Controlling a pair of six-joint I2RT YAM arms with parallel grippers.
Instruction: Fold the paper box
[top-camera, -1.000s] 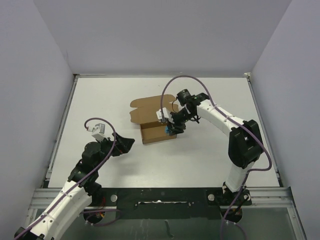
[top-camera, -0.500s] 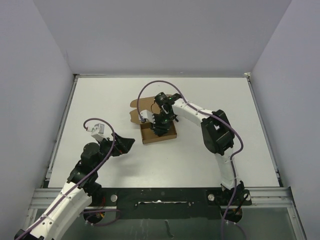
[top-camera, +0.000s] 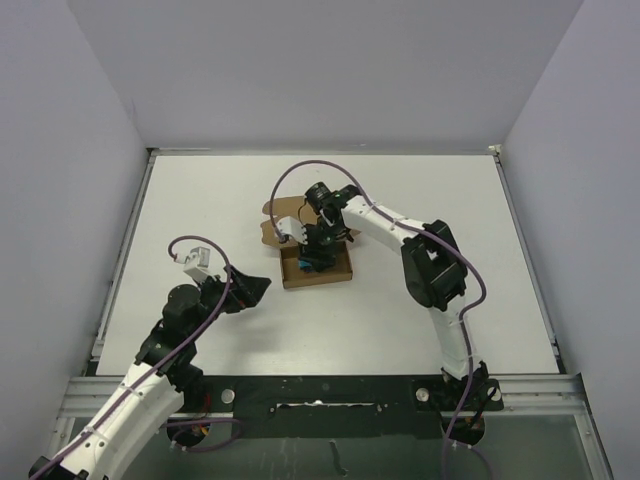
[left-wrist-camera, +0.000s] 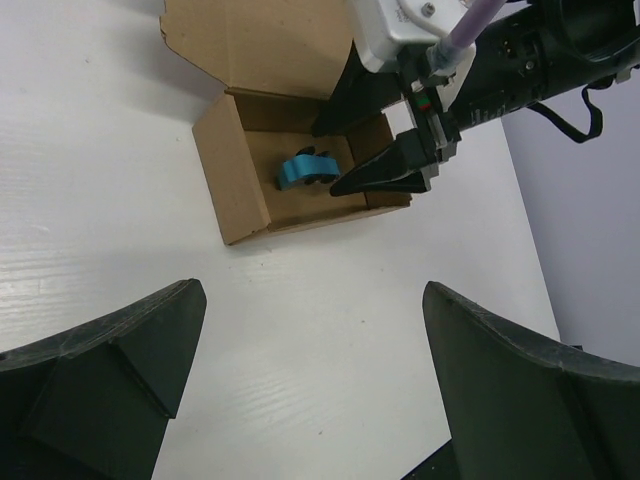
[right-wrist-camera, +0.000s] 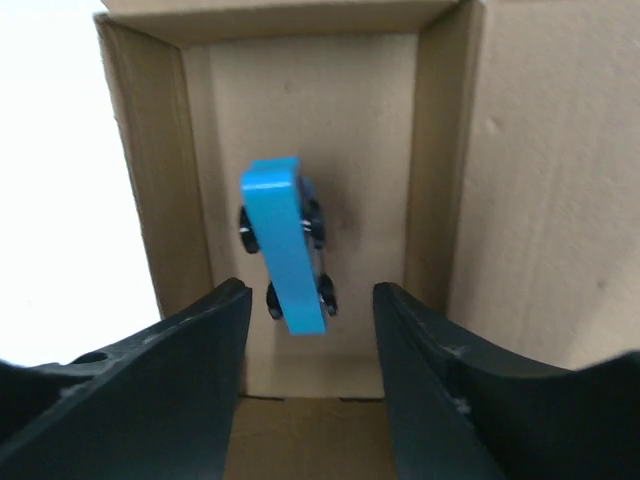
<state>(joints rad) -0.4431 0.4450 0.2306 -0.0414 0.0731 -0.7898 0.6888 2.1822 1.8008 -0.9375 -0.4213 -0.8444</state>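
The paper box (right-wrist-camera: 440, 180) sits open-topped directly beneath my right gripper (right-wrist-camera: 310, 292). That gripper's jaws are spread and pinch nothing; a small blue wheeled toy (right-wrist-camera: 283, 245) lies on the box floor between them, untouched. My left gripper (left-wrist-camera: 310, 295) gapes wide and empty, the box well ahead of it.

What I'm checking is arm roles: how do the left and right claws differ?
The left claw gapes wide over the table, clear of the paper box; the right claw hangs over the box's tray, fingers parted less, flanking the blue toy car without gripping it. Both are open, dark and empty.
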